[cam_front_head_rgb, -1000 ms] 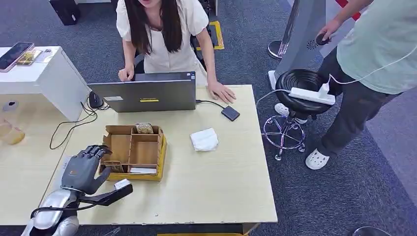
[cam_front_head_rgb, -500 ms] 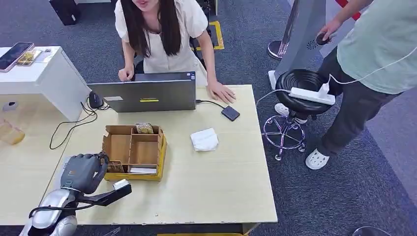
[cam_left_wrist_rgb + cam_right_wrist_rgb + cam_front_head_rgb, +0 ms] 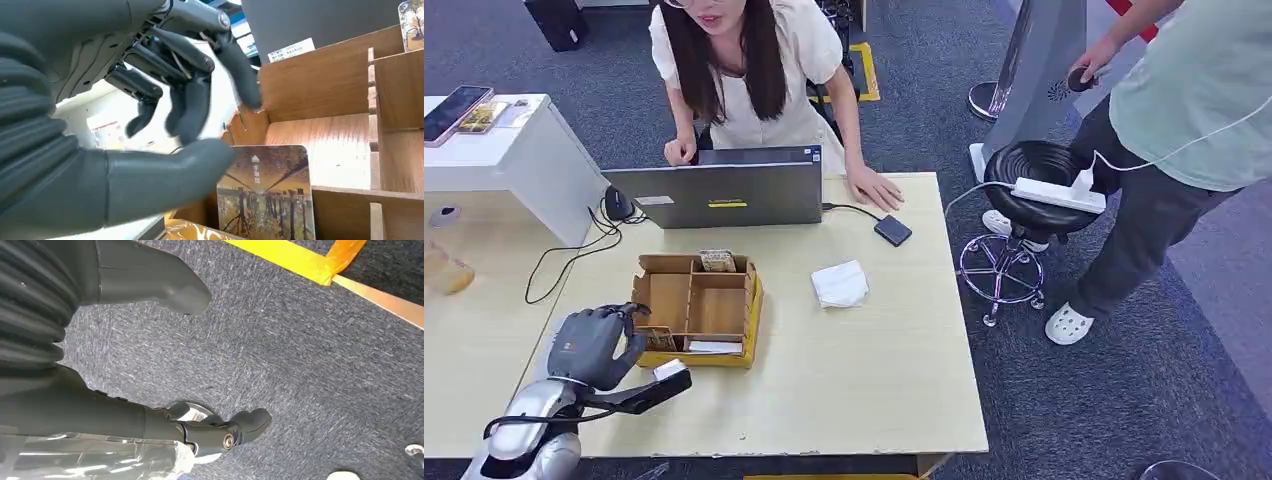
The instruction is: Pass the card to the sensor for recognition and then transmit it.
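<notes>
Card (image 3: 267,192) upright in box (image 3: 330,100), touching L hand (image 3: 165,150) thumb.

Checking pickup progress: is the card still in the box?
Yes: the card stands upright in the wooden box, left hand beside it.

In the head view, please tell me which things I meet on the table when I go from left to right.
Robot's grey left hand → brown partitioned cardboard box → folded white tissue → small dark square sensor pad on a cable. The grey laptop spans several of these, so it is left out.
</notes>
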